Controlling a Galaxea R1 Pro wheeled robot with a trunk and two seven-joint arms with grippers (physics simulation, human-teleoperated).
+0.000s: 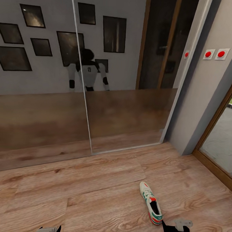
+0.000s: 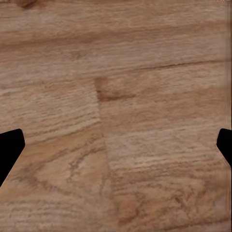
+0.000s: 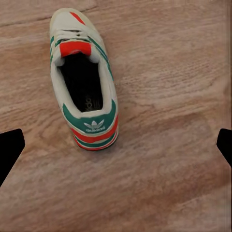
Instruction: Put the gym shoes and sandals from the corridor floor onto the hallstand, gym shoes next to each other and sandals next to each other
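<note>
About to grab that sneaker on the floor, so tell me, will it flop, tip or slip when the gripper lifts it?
The gym shoe sits upright on its flat sole on the corridor floor, so it probably won't roll. Its open padded collar looks soft and may squash under a pinch. It likely weighs little, though gripped at the heel the toe could sag.

Surface: corridor floor, light brown wood-grain planks
Plank seam: dark knot beside it
Left gripper: black fingertips spread wide above the floor, holding nothing
</note>
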